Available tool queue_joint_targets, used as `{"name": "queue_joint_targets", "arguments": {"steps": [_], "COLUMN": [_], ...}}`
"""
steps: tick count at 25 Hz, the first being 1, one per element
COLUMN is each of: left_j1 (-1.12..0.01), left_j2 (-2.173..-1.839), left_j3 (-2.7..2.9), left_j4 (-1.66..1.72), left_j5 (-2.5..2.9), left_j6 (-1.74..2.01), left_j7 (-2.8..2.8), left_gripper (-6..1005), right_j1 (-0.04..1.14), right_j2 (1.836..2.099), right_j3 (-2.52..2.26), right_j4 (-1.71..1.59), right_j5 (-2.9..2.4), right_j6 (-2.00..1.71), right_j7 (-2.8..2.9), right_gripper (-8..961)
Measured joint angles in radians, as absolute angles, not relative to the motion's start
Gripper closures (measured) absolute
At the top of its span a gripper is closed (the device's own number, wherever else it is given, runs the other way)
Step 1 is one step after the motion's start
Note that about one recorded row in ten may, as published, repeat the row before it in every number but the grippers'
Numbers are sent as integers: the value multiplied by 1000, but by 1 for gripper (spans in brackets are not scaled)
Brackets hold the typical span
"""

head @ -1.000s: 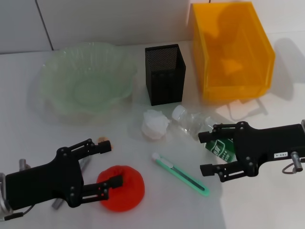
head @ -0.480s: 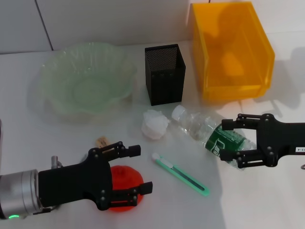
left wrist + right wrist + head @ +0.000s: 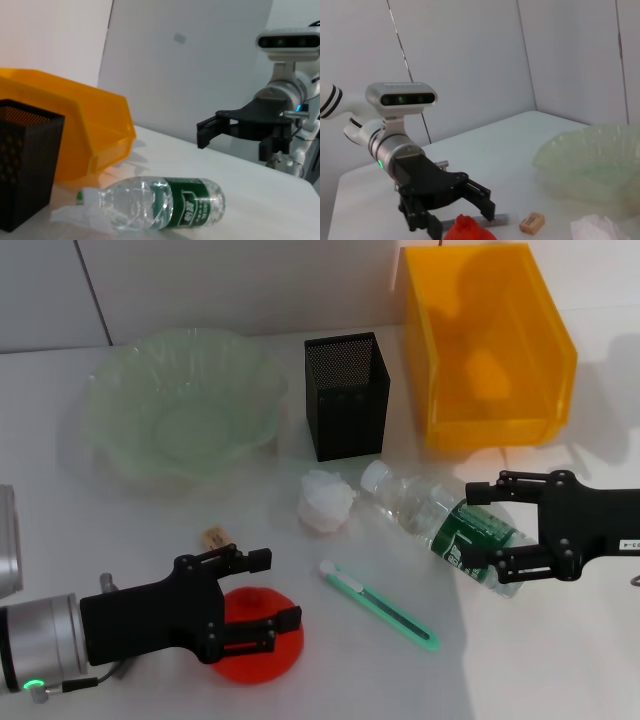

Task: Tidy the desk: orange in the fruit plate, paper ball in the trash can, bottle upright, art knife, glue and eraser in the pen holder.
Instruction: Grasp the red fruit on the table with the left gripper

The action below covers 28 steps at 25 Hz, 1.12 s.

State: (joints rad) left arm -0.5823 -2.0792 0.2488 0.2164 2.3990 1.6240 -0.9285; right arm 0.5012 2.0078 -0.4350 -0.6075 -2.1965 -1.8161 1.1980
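since a moment ago both arms have moved: the left gripper (image 3: 262, 592) has slid in over the orange, and the right gripper (image 3: 478, 525) has gone from the near side of the bottle to the bottle's far end.

nearest the robot, the left gripper's fingers are spread apart, one on each side of the orange (image 3: 262, 645). i cannot tell if they touch it. the orange sits on the white desk (image 3: 330, 680), not in the plate. just behind the gripper lies a small tan eraser (image 3: 213, 537). a grey glue stick (image 3: 487, 219) lies flat by the orange.

near the middle lies the green art knife (image 3: 380, 604), flat on the desk.

on the right, the right gripper's fingers are wide open well above the bottom end of the plastic bottle (image 3: 440, 520). the bottle lies on its side, cap toward the white paper ball (image 3: 325, 501), which sits just beside it.

farther back stands the black mesh pen holder (image 3: 346, 395). to its left is the pale green fruit plate (image 3: 180, 410), and to its right is the orange trash can (image 3: 487, 345).
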Motion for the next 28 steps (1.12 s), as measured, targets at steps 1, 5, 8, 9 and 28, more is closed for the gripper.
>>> {"name": "queue_joint_targets", "arguments": {"steps": [1, 5, 8, 9, 28], "left_j1": [-585, -574, -561, -552, -502], "left_j2": [-2079, -2076, -2074, -2073, -2072], "left_j3": [249, 246, 245, 246, 271], "left_j4": [216, 217, 218, 218, 216], "left_j5": [2399, 2396, 2396, 2396, 2392], "left_j6": [1589, 1562, 1565, 1569, 1612], "left_j7": [-946, -958, -959, -960, -860], "left_gripper": [160, 175, 186, 189, 678], "right_j1": [504, 515, 520, 520, 506], "right_j2": [2009, 2010, 2011, 2011, 2013], "right_j3": [-437, -441, -442, -442, -436], "right_j4": [-607, -605, -606, -606, -607], "right_j5": [-2197, -2197, -2196, -2196, -2197], "right_j6": [-1816, -1814, -1813, -1813, -1826], "right_j7": [1198, 1198, 1199, 1199, 1197], "right_gripper": [150, 152, 153, 154, 163]}}
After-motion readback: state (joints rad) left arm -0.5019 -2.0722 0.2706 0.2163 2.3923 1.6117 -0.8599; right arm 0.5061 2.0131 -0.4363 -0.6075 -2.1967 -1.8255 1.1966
